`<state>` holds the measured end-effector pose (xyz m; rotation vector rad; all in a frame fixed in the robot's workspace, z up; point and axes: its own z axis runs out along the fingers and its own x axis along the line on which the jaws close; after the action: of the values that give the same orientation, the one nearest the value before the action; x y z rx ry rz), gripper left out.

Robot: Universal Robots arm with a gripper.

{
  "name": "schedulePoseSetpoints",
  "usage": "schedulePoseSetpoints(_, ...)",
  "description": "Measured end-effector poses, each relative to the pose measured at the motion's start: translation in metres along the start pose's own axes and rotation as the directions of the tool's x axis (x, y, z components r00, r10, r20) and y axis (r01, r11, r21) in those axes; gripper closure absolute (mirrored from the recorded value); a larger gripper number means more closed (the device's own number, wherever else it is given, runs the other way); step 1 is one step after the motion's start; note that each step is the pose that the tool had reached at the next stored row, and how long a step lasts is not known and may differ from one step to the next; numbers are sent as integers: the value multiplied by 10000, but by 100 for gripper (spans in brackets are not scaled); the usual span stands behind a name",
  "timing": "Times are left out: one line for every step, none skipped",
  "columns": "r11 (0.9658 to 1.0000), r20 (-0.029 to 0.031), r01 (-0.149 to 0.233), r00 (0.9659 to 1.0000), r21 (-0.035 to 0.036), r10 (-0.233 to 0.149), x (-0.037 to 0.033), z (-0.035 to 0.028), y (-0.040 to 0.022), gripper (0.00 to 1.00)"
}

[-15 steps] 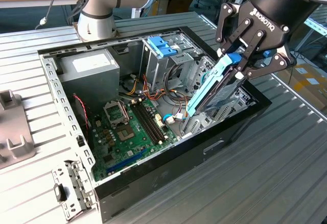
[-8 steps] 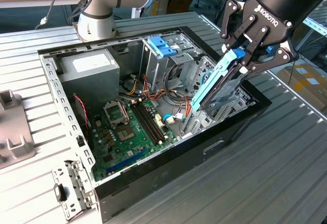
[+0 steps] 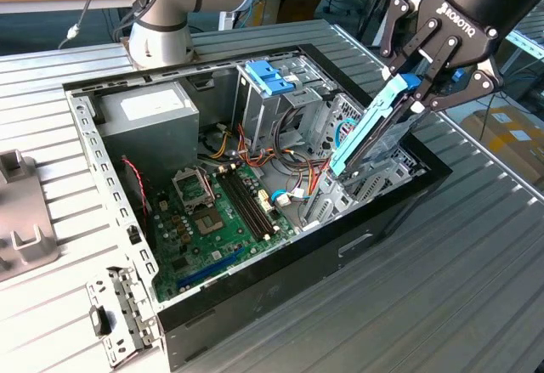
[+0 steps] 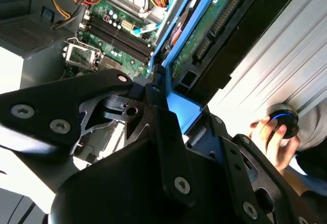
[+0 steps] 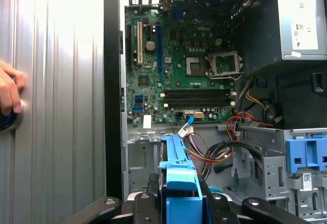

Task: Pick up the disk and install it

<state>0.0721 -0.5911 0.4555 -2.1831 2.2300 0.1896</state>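
Note:
The disk [image 3: 367,131], a grey drive in a light-blue side-rail bracket, hangs tilted on edge over the drive bay [image 3: 378,178] at the exterior view's right end of the open computer case [image 3: 255,301]. My gripper [image 3: 414,88] is shut on the disk's upper end. Its lower end dips toward the bay's metal frame; I cannot tell whether they touch. In the second wrist view the disk [image 4: 217,12] shows its green circuit side and blue rail, clamped by the black fingers [image 4: 158,112]. The first wrist view has the blue bracket [image 5: 176,180] edge-on between the fingers.
Inside the case lie the green motherboard [image 3: 212,220], the grey power supply [image 3: 153,114], loose coloured cables [image 3: 280,156] and a blue piece with two tabs [image 3: 268,76]. A person's hand [image 5: 10,91] rests on the ribbed table beside the case, on a round blue-and-black knob [image 4: 283,122].

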Motion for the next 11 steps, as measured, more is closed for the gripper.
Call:
schedulePoseSetpoints(10000,2,-1,10000,-12,1,-1,4,-31,63)
schedulePoseSetpoints(10000,-1,-2,10000,-21,2,0,13,-47,63)
schedulePoseSetpoints(10000,0,-3,10000,-26,3,1,24,-60,63)
schedulePoseSetpoints(10000,-1,-3,10000,-29,3,2,31,-66,63)
schedulePoseSetpoints(10000,-1,-4,10000,-31,4,2,36,-68,63)
schedulePoseSetpoints(10000,0,-5,10000,-32,5,5,48,-71,63)
schedulePoseSetpoints(10000,1,-4,10000,-32,4,6,52,-71,63)
schedulePoseSetpoints(10000,0,-3,10000,-32,3,8,56,-72,63)
schedulePoseSetpoints(10000,-1,-4,10000,-32,4,10,63,-73,63)
schedulePoseSetpoints(10000,-1,-4,10000,-32,4,11,68,-73,63)
schedulePoseSetpoints(10000,0,-3,10000,-33,3,12,75,-74,63)
